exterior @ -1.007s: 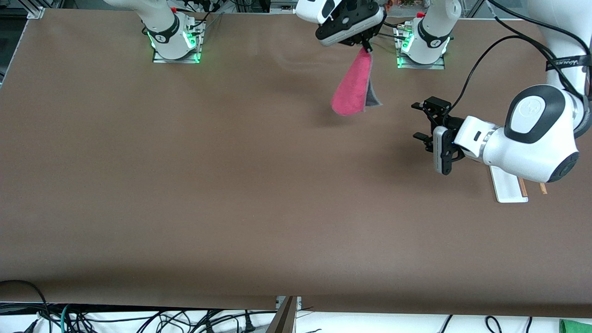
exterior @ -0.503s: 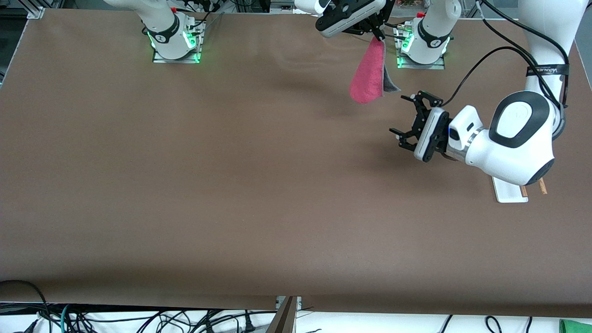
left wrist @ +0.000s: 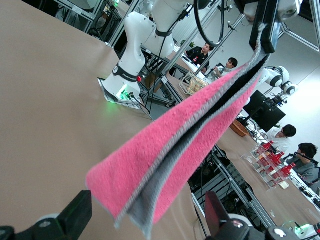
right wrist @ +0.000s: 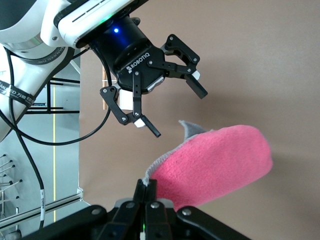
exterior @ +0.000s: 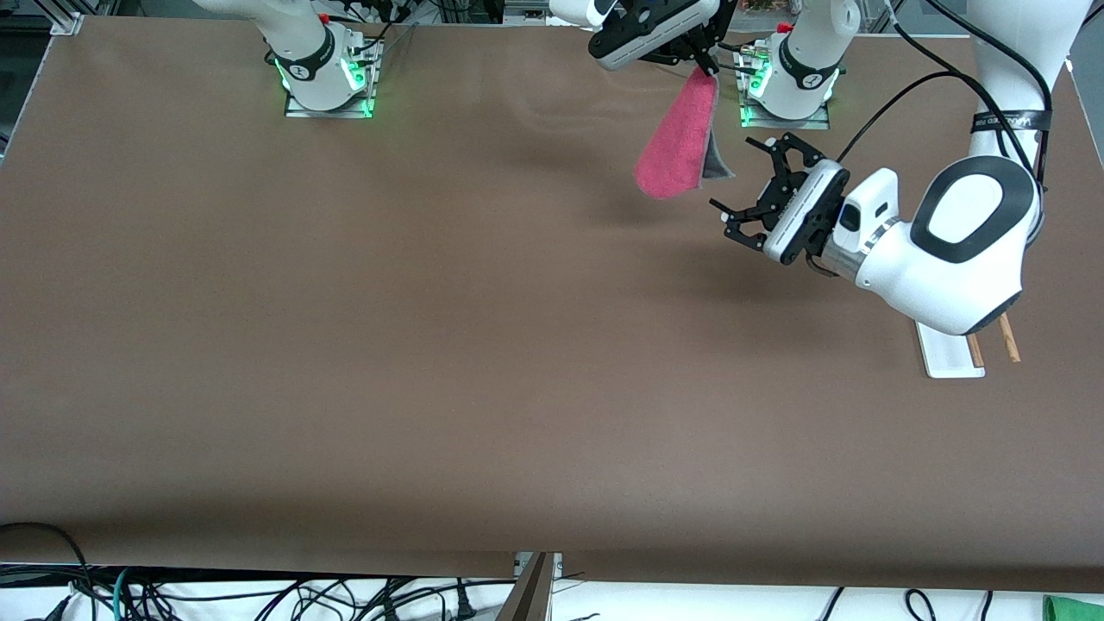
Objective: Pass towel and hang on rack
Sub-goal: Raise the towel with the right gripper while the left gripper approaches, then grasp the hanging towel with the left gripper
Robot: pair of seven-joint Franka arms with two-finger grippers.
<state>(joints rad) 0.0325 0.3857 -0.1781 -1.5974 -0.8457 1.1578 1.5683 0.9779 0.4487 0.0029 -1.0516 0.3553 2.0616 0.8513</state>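
The pink-red towel, grey on its reverse, hangs folded in the air over the table near the left arm's base. My right gripper is shut on its top corner, and the pinch shows at the fingertips with the towel trailing away. My left gripper is open beside the towel's lower end, just short of it. In the left wrist view the towel fills the middle, its lower tip above the open left gripper. The rack is mostly hidden under the left arm.
The rack's white base and two wooden rods stick out from under the left arm at that arm's end of the table. Both arm bases stand along the table's edge farthest from the front camera. Cables lie off the near edge.
My left gripper has swung away from beside the rack and up toward the towel's lower end, still open. The right gripper has raised the towel a little.
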